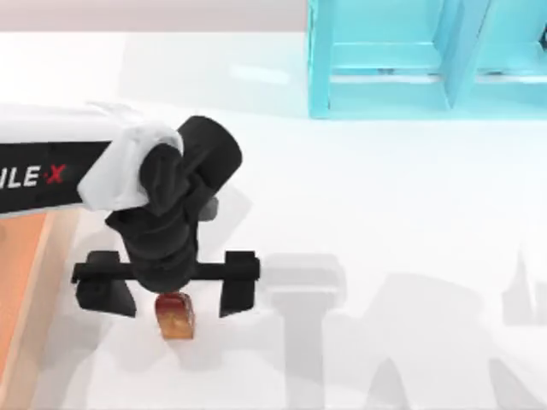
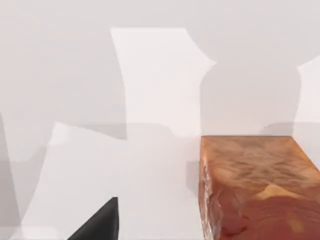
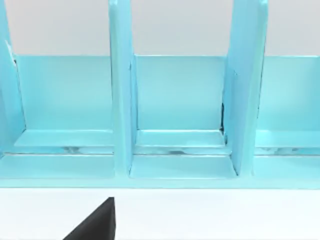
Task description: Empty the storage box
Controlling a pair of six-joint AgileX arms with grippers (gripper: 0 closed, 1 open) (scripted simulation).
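The storage box (image 1: pixel 53 282) lies at the table's left edge, showing a tan rim and an orange floor, partly under my left arm. A small reddish-brown block (image 1: pixel 174 316) stands on the white table to the right of the box. My left gripper (image 1: pixel 173 301) hangs over the block, open wide, one finger on each side and neither touching it. The left wrist view has the block (image 2: pixel 256 190) close up and one dark fingertip (image 2: pixel 100 226) apart from it. In the right wrist view one dark fingertip (image 3: pixel 97 225) of my right gripper sits well off to the side, facing the shelf.
A turquoise-blue shelf unit (image 1: pixel 402 60) with upright dividers (image 3: pixel 120 100) stands at the back right. White table stretches to the right of the block, crossed by grey shadows.
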